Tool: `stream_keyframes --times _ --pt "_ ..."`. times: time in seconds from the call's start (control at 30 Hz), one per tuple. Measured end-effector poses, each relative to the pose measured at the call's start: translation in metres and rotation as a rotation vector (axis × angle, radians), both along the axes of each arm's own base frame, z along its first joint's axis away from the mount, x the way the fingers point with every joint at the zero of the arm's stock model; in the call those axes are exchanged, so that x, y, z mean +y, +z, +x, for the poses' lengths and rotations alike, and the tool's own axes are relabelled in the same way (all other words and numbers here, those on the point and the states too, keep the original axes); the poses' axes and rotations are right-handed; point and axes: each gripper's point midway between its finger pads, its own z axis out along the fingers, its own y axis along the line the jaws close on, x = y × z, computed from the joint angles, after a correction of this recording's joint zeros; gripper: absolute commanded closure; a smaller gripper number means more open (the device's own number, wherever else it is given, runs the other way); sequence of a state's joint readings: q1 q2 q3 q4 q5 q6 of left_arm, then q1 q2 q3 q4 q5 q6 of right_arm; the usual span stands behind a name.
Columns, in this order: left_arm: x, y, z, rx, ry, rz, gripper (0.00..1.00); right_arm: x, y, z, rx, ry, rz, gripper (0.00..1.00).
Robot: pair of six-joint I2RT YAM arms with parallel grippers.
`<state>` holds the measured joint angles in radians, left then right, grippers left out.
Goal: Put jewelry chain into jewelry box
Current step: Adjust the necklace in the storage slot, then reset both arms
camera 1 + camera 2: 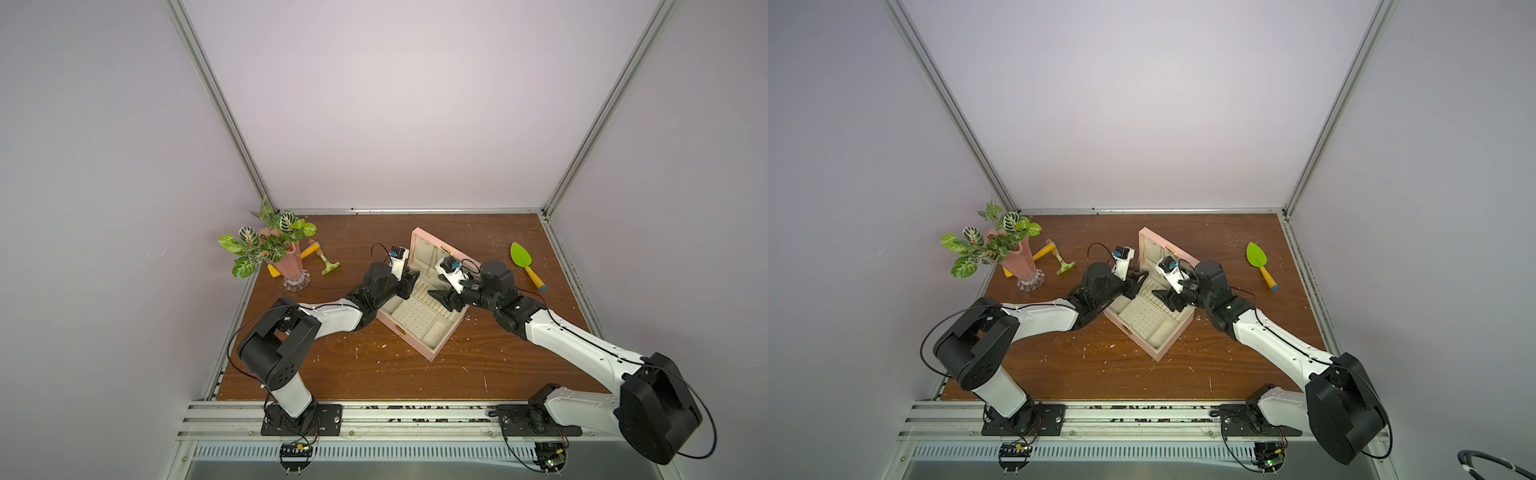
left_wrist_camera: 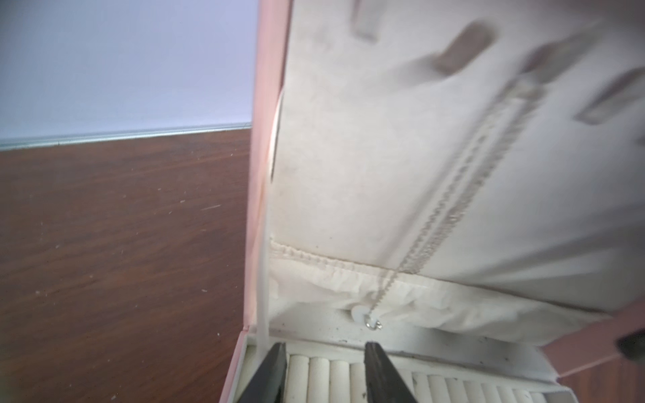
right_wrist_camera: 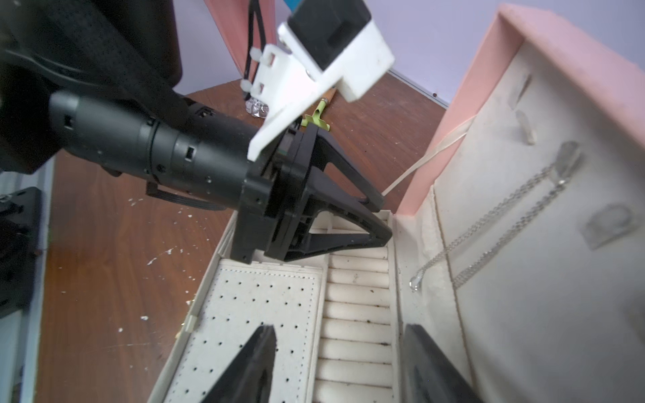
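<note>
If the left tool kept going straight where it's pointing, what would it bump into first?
Probably the little ring of the jewelry chain, hanging ahead of the left tool, with the cream pocket of the jewelry box lid right behind it. Depth is unclear, so the pocket could come first.

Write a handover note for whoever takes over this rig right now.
Both open and empty: the left end effector over the ring rolls, the right end effector over the perforated panel.
The jewelry chain hangs from a hook inside the upright lid of the open jewelry box, pendant end by the lid's pocket.
Done: chain looks placed.
Left: probably just withdrawing both arms.
</note>
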<state>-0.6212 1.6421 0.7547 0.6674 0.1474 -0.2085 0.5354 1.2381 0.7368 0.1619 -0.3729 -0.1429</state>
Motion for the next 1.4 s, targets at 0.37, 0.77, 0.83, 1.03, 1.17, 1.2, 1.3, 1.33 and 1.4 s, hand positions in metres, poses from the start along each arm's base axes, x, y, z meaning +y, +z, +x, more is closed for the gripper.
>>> stream_keyframes --times 0.37,0.77,0.83,1.03,1.17,1.2,1.3,1.33,1.4 --pt "-0.005 0.046 -0.036 -0.121 -0.159 -0.061 0.45 0.017 -0.001 -0.032 0.132 0.162 0.099 0.07" --pt "0.041 0.098 -0.063 -0.243 -0.054 -0.074 0.30 -0.020 0.105 -0.050 -0.133 0.046 0.258 0.01" --pt "0.060 0.099 -0.060 -0.248 0.008 -0.072 0.29 -0.047 0.119 -0.041 -0.190 -0.081 0.290 0.01" --pt "0.157 0.064 -0.038 -0.176 0.299 -0.069 0.26 -0.158 0.093 -0.011 -0.204 -0.537 0.357 0.01" --pt "0.230 0.032 -0.035 -0.114 0.524 -0.068 0.18 -0.234 0.032 -0.008 -0.138 -0.839 0.416 0.01" --pt "0.242 0.029 -0.037 -0.110 0.565 -0.070 0.16 -0.246 0.017 -0.009 -0.122 -0.889 0.428 0.01" --pt "0.271 0.022 -0.042 -0.127 0.668 -0.054 0.08 -0.261 -0.026 -0.013 -0.062 -0.963 0.435 0.01" --pt "0.277 0.019 -0.043 -0.139 0.690 -0.041 0.06 -0.261 -0.038 -0.013 -0.042 -0.968 0.428 0.01" --pt "0.283 0.013 -0.044 -0.149 0.720 -0.026 0.01 -0.262 -0.051 -0.012 -0.016 -0.973 0.415 0.01"
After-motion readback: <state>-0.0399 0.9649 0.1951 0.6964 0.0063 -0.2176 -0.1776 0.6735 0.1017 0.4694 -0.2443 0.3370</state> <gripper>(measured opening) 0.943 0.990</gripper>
